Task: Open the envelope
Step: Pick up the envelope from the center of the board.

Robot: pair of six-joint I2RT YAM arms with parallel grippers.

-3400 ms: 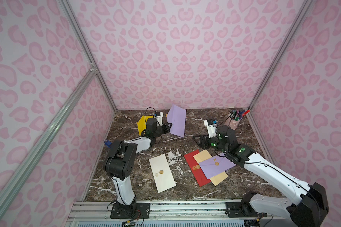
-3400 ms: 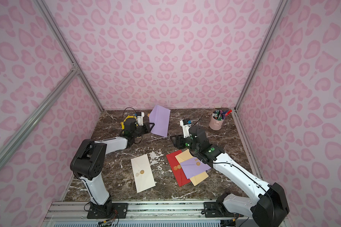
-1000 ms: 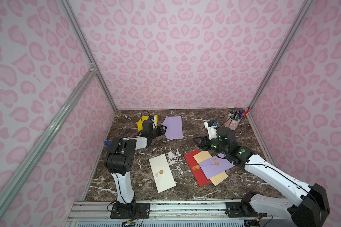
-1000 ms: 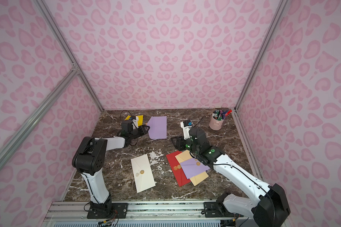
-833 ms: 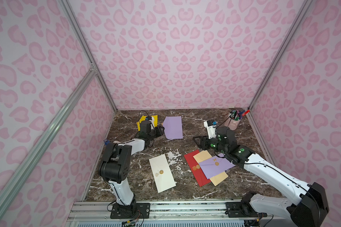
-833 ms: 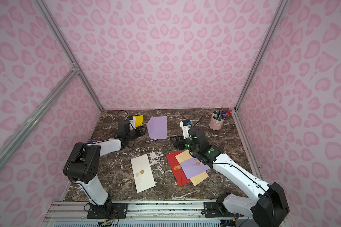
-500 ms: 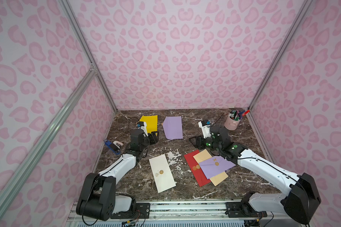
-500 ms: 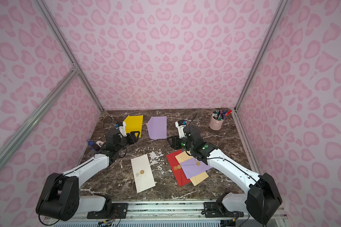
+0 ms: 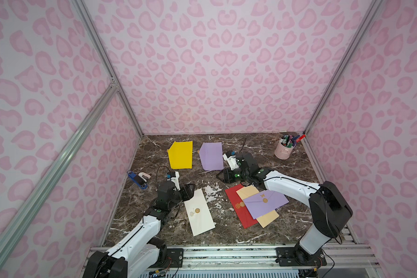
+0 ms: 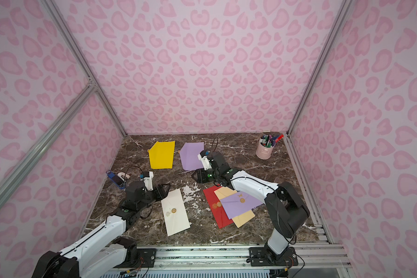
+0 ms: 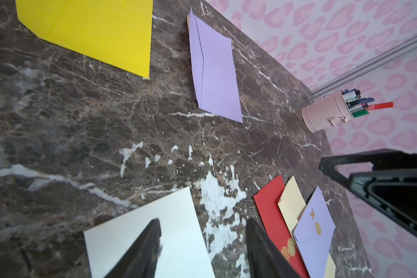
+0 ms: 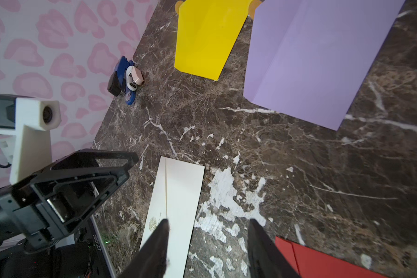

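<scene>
Left gripper [image 9: 190, 191] spread at white envelope [image 9: 200, 216] edge; right gripper [image 9: 220, 175] spread over bare marble [image 9: 202, 178].

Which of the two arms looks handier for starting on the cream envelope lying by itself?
Probably the left. The left gripper hangs open right at the far corner of the cream envelope, while the right gripper, also open, sits clearly farther from it.
</scene>
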